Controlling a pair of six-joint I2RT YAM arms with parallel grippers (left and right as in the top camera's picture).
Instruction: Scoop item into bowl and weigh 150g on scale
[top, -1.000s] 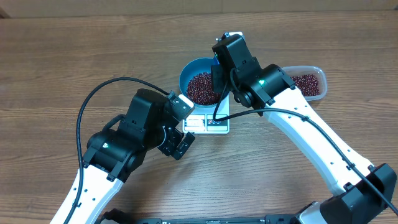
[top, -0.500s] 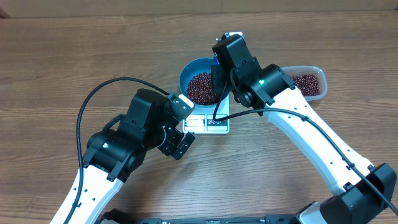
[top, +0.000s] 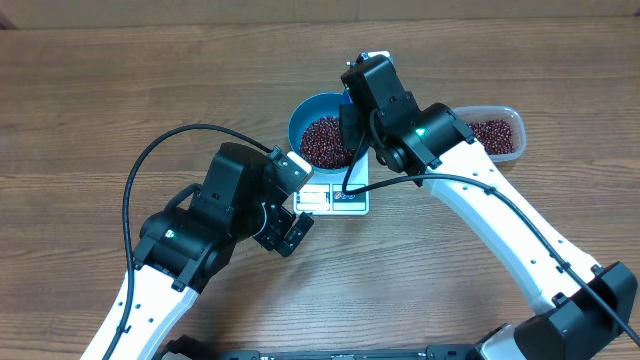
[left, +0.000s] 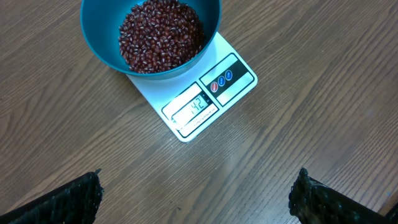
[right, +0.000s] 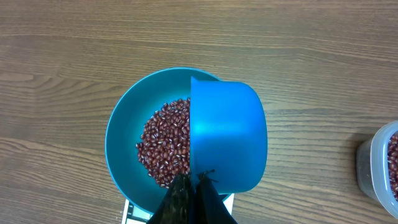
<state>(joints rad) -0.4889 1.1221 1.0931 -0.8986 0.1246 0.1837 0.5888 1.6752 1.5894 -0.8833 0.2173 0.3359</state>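
The beans (left: 160, 34) lie as a loose maroon heap in the bottom of the teal bowl (left: 99, 53), well below its rim. The bowl stands on the rear half of the white scale (left: 158, 93), whose display (left: 196, 104) and blue-marked button panel (left: 225, 78) stick out uncovered at the front edge; digits show in the display, but they are too small to read with confidence. Above the bowl hangs the bright-blue scoop (right: 227, 134), its smooth outer side turned to the right wrist camera so that it hides about half of the bowl in that view. The right gripper (right: 191, 180) has its fingers pressed together on the scoop's near edge — the handle itself is hidden behind them. The left gripper (left: 198, 186) hovers over bare wood in front of the scale, fingers spread wide and touching nothing. To the right of the scale sits a clear plastic tub (top: 515, 120) with more beans in it — all of this on the wooden table (top: 100, 100).
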